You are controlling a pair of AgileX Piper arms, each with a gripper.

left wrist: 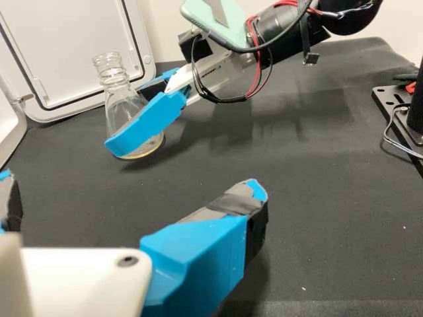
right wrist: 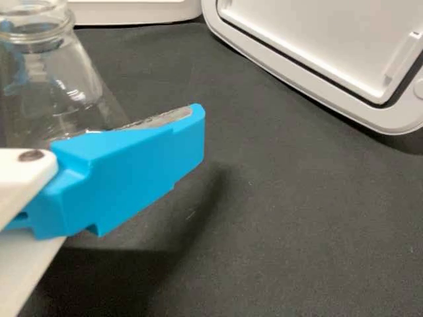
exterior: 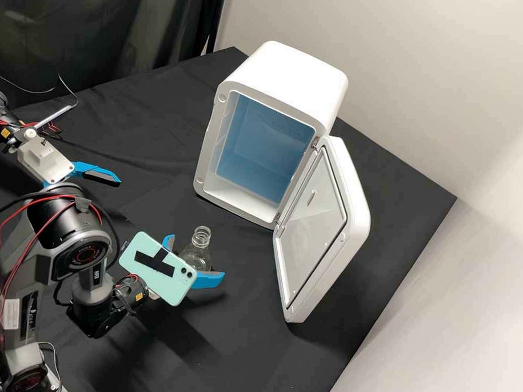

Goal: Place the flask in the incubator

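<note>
At left, the left gripper (exterior: pixel 102 175) hangs over the black bench (exterior: pixel 161 118), fingers spread. We see the right gripper (exterior: pixel 190 261) parted astride the upright glass flask (exterior: pixel 198 250), which stands before the open white incubator (exterior: pixel 288 82).

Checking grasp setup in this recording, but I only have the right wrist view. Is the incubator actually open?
Observer: Yes. The incubator has its door wide open, and the blue inside holds nothing.
Operator: Where is the flask relative to it?
Observer: The flask stands upright on the bench in front of the opening, at the right gripper.
Operator: And the other arm?
Observer: The left gripper is open and holds nothing, apart from the flask, towards the bench's left side in the high view.
</note>
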